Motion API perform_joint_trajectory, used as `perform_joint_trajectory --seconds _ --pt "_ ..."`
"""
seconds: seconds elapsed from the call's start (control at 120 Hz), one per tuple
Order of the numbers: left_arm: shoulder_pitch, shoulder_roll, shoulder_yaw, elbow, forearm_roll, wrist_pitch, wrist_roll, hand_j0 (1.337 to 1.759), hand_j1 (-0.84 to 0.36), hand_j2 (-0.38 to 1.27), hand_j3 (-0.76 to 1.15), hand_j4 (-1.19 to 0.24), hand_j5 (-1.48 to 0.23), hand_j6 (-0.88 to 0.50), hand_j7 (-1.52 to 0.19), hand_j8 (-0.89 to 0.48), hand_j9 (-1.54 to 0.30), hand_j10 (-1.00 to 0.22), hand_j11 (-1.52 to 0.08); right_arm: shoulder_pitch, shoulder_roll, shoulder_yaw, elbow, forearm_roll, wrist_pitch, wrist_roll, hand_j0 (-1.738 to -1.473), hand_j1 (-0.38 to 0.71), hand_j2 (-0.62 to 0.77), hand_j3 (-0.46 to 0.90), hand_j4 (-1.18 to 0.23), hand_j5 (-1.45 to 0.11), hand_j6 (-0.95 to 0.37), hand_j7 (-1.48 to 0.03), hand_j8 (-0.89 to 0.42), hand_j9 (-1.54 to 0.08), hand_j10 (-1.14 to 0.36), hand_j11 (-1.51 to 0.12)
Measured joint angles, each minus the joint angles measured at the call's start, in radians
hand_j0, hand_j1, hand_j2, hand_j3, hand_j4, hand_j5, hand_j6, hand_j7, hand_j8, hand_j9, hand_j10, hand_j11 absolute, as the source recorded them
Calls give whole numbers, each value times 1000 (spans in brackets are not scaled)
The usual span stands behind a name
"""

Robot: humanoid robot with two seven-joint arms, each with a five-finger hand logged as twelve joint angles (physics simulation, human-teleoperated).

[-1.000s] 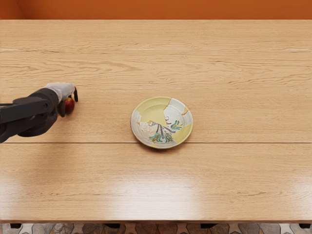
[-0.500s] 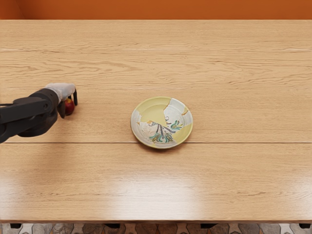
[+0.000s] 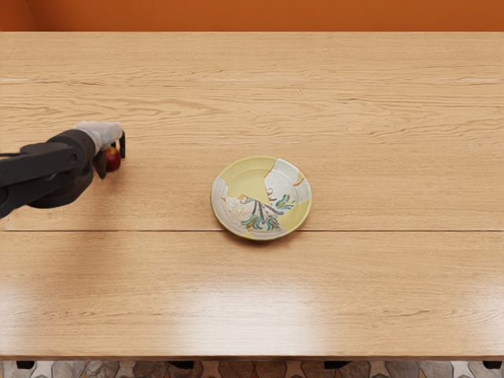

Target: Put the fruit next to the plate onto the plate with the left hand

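Fruit (image 3: 114, 158), small and red, was in the grasp of the left hand (image 3: 102, 135), whose fingers were curled around it from above, so that only a part of the fruit showed. The dark left arm came in from the left edge, low over the table (image 3: 354, 102). I could not tell if the fruit touched the wood. The plate (image 3: 246, 178), yellow with a painted pattern, lay well apart to the right, near the middle of the table.

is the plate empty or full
Empty: the plate shows only its painted pattern; the fruit is far left, at the left robot hand.
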Motion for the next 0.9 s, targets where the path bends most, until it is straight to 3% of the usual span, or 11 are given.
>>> perform_joint_trajectory --seconds 0.183,0.392,0.433,0.542,0.6,0.683,0.725,0.833,0.9 --pt "-74 -78 -8 -2 -45 -63 -1 1651 -368 390 0 -506 -1056 -309 -1038 -362 -1029 -730 -1029 0 0 0 0 0 0 0 -1658 -334 -3 0 -12 -16 -12 -16 -12 -16 -12 -16" --pt "-148 -162 -12 -42 -126 -134 -1 1652 -395 405 0 -473 -1096 -269 -1060 -342 -1053 -770 -1055 0 0 0 0 0 0 0 -1658 -334 -3 0 -12 -16 -12 -16 -12 -16 -12 -16" --pt "-160 -167 -13 -50 -140 -141 -1 1652 -359 331 0 -491 -1104 -286 -1065 -351 -1058 -775 -1060 0 0 0 0 0 0 0 -1658 -334 -3 0 -12 -16 -12 -16 -12 -16 -12 -16" --pt "-194 -201 -13 -59 -170 -157 -1 1652 -372 403 0 -496 -1118 -288 -1077 -346 -1064 -787 -1066 0 0 0 0 0 0 0 -1658 -334 -3 0 -12 -16 -12 -16 -12 -16 -12 -16" --pt "-210 -207 -13 -61 -183 -164 -1 1652 -332 318 0 -509 -1120 -307 -1085 -354 -1067 -789 -1071 0 0 0 0 0 0 0 -1658 -334 -3 0 -12 -16 -12 -16 -12 -16 -12 -16" --pt "-222 -231 -13 -62 -195 -170 -1 1652 -340 372 0 -524 -1111 -315 -1089 -360 -1069 -793 -1071 0 0 0 0 0 0 0 -1658 -334 -3 0 -12 -16 -12 -17 -12 -16 -12 -16" --pt "-229 -232 -14 -62 -199 -170 -1 1652 -294 255 0 -541 -1109 -329 -1095 -373 -1072 -793 -1074 0 0 0 0 0 0 0 -1658 -334 -3 0 -12 -16 -12 -16 -12 -16 -12 -16" --pt "-231 -236 -24 -62 -205 -171 -1 1652 -322 354 0 -581 -1103 -332 -1097 -381 -1071 -793 -1074 0 0 0 0 0 0 0 -1658 -334 -3 0 -12 -16 -12 -16 -12 -16 -12 -16" --pt "-233 -314 -33 -63 -209 -173 -1 1653 -346 428 0 -585 -1108 -336 -1106 -357 -1072 -783 -1071 0 0 0 0 0 0 0 -1658 -334 -3 0 -12 -16 -12 -16 -12 -16 -12 -16"
